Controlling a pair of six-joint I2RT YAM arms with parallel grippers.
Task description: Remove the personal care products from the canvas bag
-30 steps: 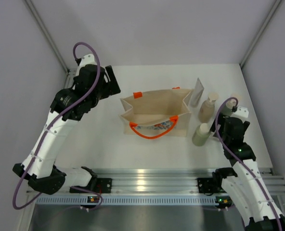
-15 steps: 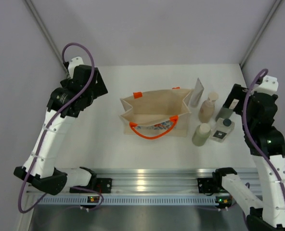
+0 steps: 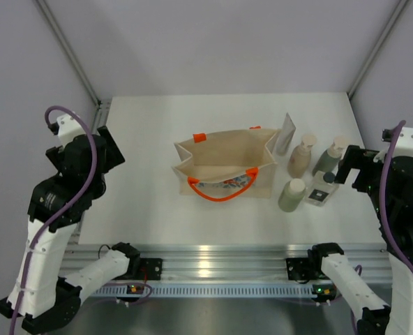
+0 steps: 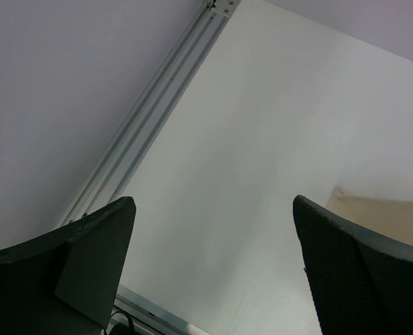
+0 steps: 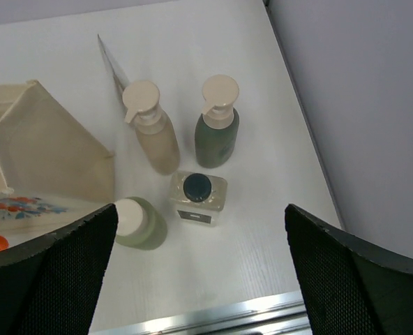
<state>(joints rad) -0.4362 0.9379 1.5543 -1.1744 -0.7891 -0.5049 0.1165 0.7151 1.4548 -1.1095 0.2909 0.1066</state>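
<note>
Five stand grouped just right of bag (image 3: 227,159): tube (image 3: 287,132), tan bottle (image 3: 301,156), grey-green bottle (image 3: 330,155), sage bottle (image 3: 291,195), jar (image 3: 321,190) | bag upright, mouth open, frame centre | left gripper (image 4: 212,209) far left, jaws spread, empty | right gripper (image 5: 200,209) far right, jaws spread, empty

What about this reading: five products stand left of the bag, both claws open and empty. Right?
No. The products stand right of the bag, not left, as the top view shows. The left claw and right claw are open and empty.
</note>
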